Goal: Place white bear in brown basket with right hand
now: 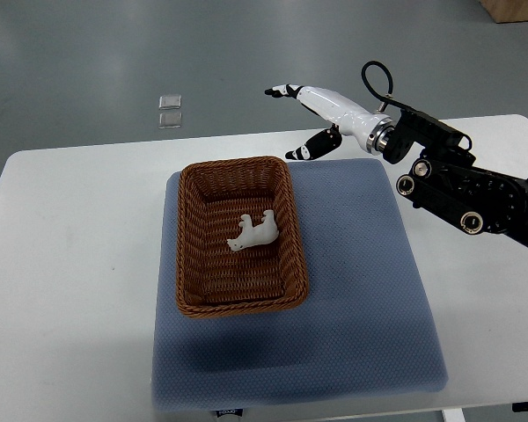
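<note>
The white bear (256, 232) lies on its side inside the brown woven basket (195, 190), near the basket's middle. The basket stands on the left part of a blue-grey mat (361, 281). My right hand (310, 119) is above the far edge of the mat, up and to the right of the basket. Its fingers (280, 90) are spread and hold nothing. The right arm (462, 189) comes in from the right edge. The left arm does not show.
The mat lies on a white table (70, 246). Two small clear squares (169, 109) lie on the grey floor beyond the table's far edge. A brown box corner (515, 9) shows at the top right.
</note>
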